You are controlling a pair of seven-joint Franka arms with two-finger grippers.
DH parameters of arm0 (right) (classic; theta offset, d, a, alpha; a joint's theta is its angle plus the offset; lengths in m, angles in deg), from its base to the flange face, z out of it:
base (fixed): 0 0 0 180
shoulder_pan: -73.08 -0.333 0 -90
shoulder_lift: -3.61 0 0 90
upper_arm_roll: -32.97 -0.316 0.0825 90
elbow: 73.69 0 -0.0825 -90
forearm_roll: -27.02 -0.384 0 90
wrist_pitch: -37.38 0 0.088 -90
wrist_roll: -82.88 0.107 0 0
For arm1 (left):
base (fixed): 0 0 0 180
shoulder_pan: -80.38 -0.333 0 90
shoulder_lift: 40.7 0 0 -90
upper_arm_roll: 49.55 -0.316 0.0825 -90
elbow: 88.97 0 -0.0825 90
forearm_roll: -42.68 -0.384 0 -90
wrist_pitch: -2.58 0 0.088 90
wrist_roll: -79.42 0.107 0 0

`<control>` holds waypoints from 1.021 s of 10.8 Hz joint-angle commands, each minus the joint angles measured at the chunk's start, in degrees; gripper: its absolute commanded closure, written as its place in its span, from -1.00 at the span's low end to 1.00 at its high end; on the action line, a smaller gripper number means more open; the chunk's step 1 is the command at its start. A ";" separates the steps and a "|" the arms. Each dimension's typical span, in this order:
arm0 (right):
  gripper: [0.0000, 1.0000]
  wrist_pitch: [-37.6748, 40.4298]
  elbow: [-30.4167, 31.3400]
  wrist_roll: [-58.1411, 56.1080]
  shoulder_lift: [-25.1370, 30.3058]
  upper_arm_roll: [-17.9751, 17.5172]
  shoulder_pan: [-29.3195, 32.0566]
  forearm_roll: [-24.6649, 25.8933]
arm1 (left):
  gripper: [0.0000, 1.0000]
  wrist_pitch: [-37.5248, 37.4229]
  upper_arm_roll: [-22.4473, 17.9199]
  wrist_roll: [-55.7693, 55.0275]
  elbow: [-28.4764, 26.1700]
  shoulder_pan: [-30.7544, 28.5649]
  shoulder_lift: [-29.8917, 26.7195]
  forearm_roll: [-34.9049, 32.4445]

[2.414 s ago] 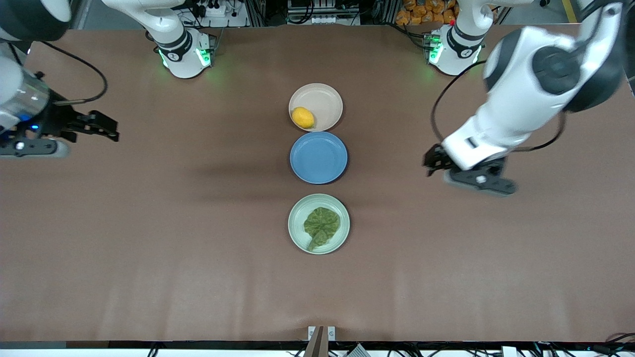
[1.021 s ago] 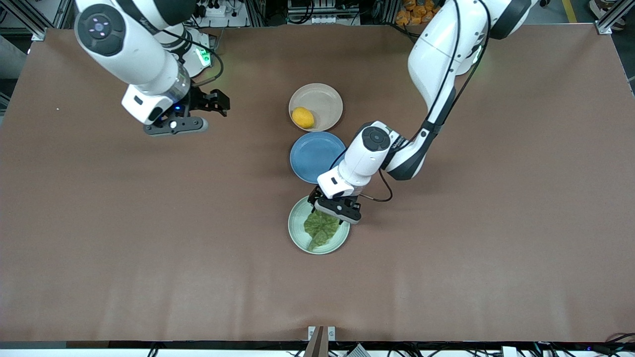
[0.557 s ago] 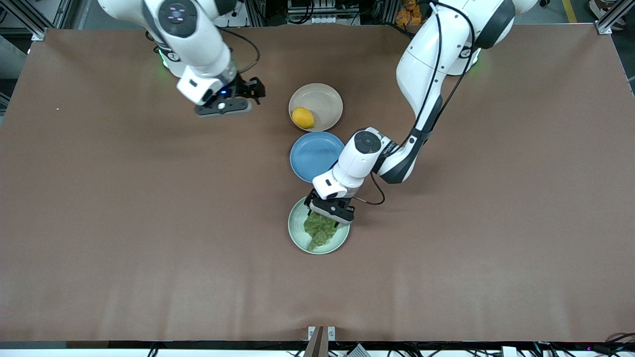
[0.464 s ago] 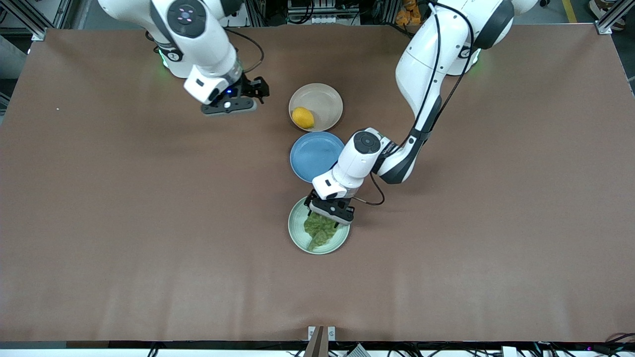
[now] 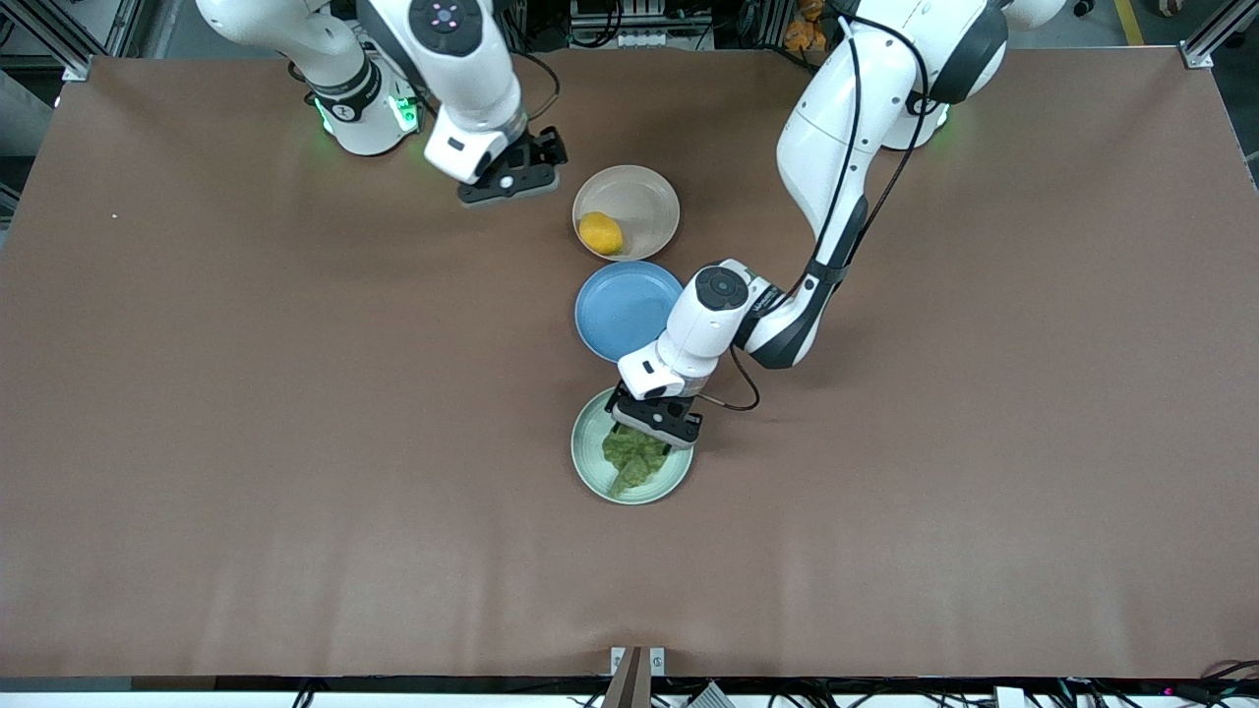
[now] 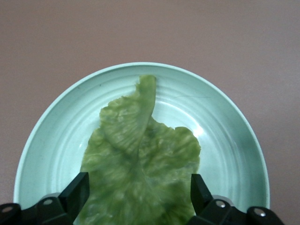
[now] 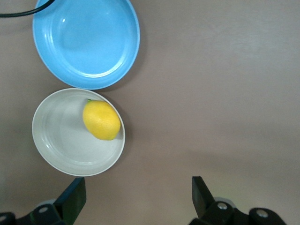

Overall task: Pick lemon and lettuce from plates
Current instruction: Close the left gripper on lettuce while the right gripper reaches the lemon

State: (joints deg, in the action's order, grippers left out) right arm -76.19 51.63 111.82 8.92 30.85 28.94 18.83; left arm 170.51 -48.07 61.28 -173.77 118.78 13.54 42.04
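Three plates (image 5: 650,191); one lemon (image 5: 600,233); one lettuce (image 5: 634,458); two arms (image 5: 826,147).

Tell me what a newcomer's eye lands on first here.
Three plates in a row mid-table: a cream plate with the lemon, a bare blue plate, and nearest the camera a green plate with the lettuce. The left gripper is down at the lettuce, open fingers straddling the leaf. The right gripper hangs open over the table beside the cream plate.

Yellow oval lemon (image 5: 600,233) lies in the cream plate (image 5: 644,192); flat crinkled green lettuce (image 5: 634,460) lies in the mint plate (image 5: 586,462), nearer the front camera
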 commanded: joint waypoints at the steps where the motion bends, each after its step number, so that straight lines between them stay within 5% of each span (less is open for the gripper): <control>1: -1.00 -8.21 2.02 0.24 -3.36 0.44 -3.31 -0.69 | -0.42 0.56 -1.22 -0.50 1.56 1.24 1.48 -0.06; 2: -1.00 -10.16 2.20 0.68 -4.94 0.44 -4.63 -0.69 | -0.13 0.56 -1.22 -0.41 1.48 1.24 1.48 -0.06; 4: -1.00 -12.97 2.20 0.59 -7.84 0.44 -5.52 -0.34 | 0.99 0.47 -1.83 -0.24 1.39 1.33 1.92 -2.50; 11: -1.00 -23.70 2.20 3.93 -17.33 0.62 -10.35 0.19 | 1.00 -5.04 -2.81 0.03 1.12 -0.51 -3.42 -4.45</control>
State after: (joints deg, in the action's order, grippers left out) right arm -96.69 53.77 113.15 -5.48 30.90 21.07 18.86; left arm 170.13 -50.32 61.43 -172.79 119.35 13.41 39.10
